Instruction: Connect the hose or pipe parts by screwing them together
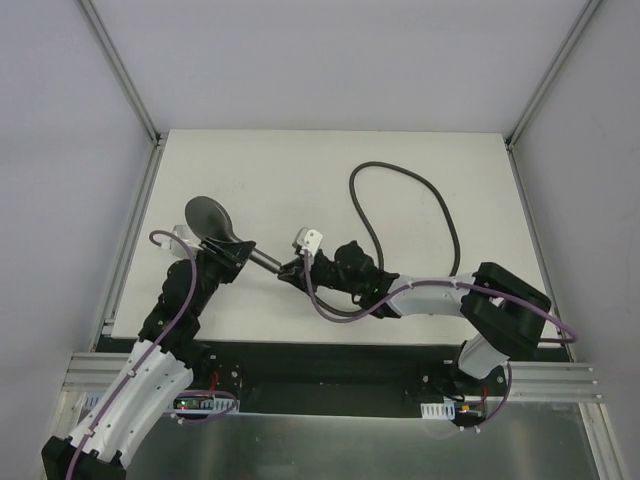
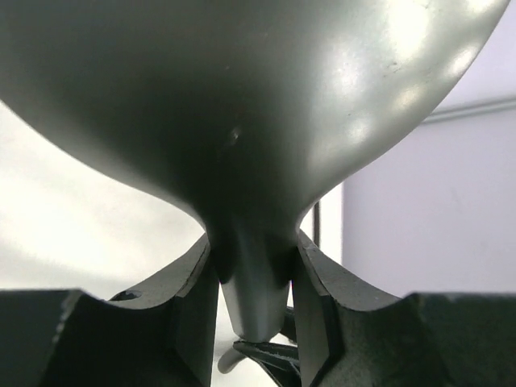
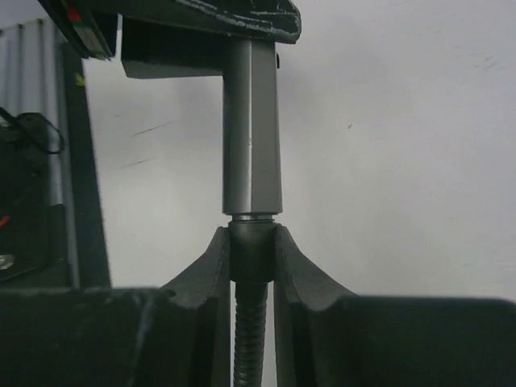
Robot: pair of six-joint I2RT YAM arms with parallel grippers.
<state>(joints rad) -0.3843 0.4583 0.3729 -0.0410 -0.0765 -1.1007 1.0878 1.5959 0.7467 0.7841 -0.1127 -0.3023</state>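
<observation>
Your right fingers (image 3: 216,256) pinch the hose fitting (image 3: 252,251), coaxial and end-on against the shower head handle (image 3: 252,137) your left fingers (image 2: 193,282) clamp.

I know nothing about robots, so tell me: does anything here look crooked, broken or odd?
Nothing stands out. The left fingers clamp the shower head, the right fingers clamp the hose at its end fitting, in line with the handle. The rest loops loosely on the table.

the left arm (image 1: 165,320) angles forward and to the right, the left gripper (image 1: 243,256) clamped in a grip. the right arm (image 1: 430,295) stretches leftward, the right gripper (image 1: 293,270) likewise pinched tight, tip facing the left one nearby.
</observation>
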